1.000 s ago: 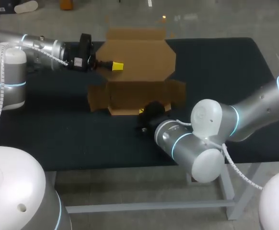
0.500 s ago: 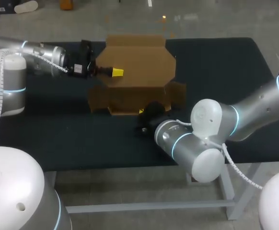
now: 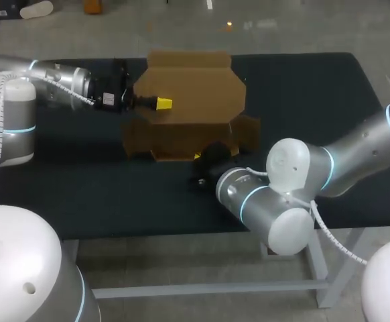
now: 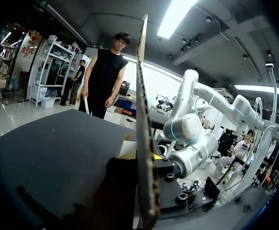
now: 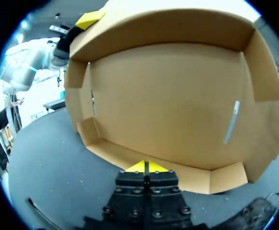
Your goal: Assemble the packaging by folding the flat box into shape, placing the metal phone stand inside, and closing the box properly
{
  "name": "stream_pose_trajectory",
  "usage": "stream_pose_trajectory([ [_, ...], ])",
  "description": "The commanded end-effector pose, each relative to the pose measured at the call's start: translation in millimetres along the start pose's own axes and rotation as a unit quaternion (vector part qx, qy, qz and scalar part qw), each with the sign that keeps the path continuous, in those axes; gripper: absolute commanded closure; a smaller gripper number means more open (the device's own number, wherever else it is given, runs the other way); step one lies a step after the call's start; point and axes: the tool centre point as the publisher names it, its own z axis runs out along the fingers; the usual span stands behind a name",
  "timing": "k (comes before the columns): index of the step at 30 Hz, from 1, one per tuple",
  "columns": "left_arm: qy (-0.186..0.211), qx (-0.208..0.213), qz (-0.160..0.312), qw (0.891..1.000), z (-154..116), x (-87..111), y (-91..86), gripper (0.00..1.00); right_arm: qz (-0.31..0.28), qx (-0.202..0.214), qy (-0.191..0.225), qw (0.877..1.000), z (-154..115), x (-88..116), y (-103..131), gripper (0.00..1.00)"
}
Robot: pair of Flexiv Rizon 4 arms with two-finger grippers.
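The step now looks like folding the box into shape, and it seems about half done. The table (image 3: pixel 302 94) is flat and dark, so the box (image 3: pixel 181 137) can slide on it. To do this step well, the low arm should push on the front wall to stop the box from slipping. The other arm should swing the lid (image 3: pixel 191 87) slowly. A fast pull could bend the card or tip the box. The fold should go along the crease and not across it. The stand has to go in before the lid comes all the way down. I cannot see the stand in any view.

The box sits in the upper middle of the head view, on the table. It is plain brown card. Its big lid stands up behind the tray part, with cut corners. Small flaps stick out at both sides of the tray. The inside shows no thing in it.

The left gripper (image 3: pixel 163 102) comes in from the upper left and seems to pinch the lid, with the card edge between its fingers. The right gripper (image 5: pixel 145 166) has its yellow tips pressed together, right at the box's front wall.
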Motion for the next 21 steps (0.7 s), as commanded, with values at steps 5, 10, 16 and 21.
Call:
stream_pose_trajectory([
  [5, -0.005, 0.008, 0.012, 1.0, -0.3, 8.5, 0.9, 1.0, 0.0, -0.001, -0.002, 1.0, 6.2, 0.1, -5.7, 1.0],
  [10, -0.005, 0.007, 0.015, 1.0, -0.4, 10.2, -0.1, 1.0, 0.0, -0.001, -0.002, 1.0, 6.2, 0.1, -5.7, 1.0],
  [16, -0.003, 0.001, 0.012, 1.0, 1.8, 9.4, 2.7, 1.0, 0.0, -0.001, -0.002, 1.0, 6.2, 0.1, -5.7, 1.0],
  [21, -0.002, 0.0, 0.011, 1.0, 2.4, 8.7, 3.8, 1.0, 0.0, -0.001, -0.002, 1.0, 6.2, 0.1, -5.7, 1.0],
])
